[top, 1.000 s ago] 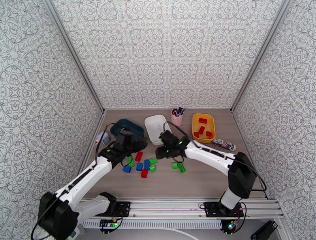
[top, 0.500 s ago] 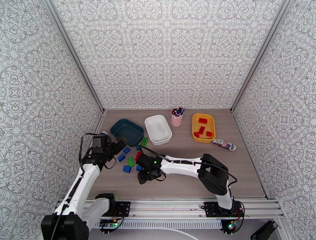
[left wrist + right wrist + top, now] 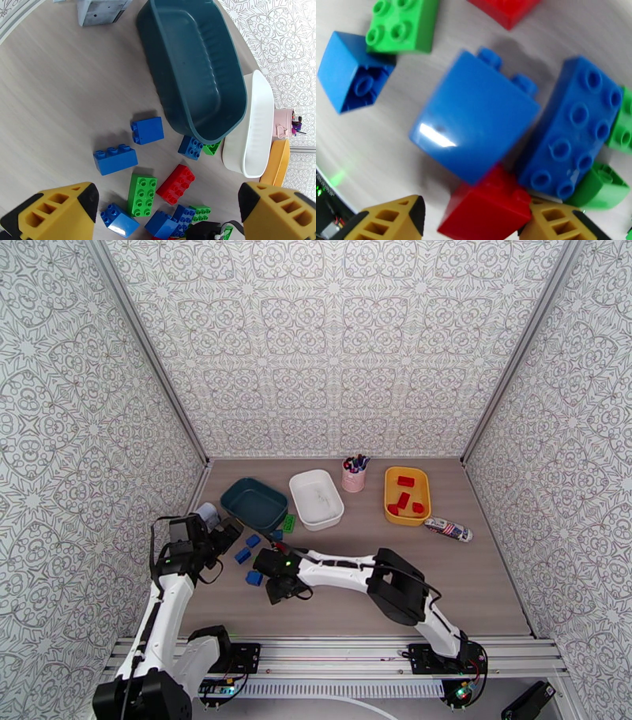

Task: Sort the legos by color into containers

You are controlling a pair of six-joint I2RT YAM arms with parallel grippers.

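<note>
Red, green and blue legos lie scattered in front of the dark teal tub (image 3: 254, 504) (image 3: 197, 79). The white tub (image 3: 316, 498) and the yellow tub (image 3: 406, 494), which holds several red bricks, stand further right. My left gripper (image 3: 221, 536) (image 3: 166, 221) hangs open above the left side of the pile, over blue bricks (image 3: 115, 159) and a green brick (image 3: 141, 194). My right gripper (image 3: 276, 581) (image 3: 474, 221) sits low on the pile, open. A red brick (image 3: 489, 209) lies between its fingers (image 3: 391, 219), beside a big blue brick (image 3: 474, 122).
A pink cup of pens (image 3: 353, 475) stands between the white and yellow tubs. A striped tube (image 3: 448, 529) lies right of the yellow tub. A small white-grey object (image 3: 207, 514) (image 3: 100, 10) sits by the left wall. Patterned walls close in three sides.
The right gripper has come from near the white tub down and left onto the pile. The left gripper has drawn back toward the left wall. Several bricks have shifted.
</note>
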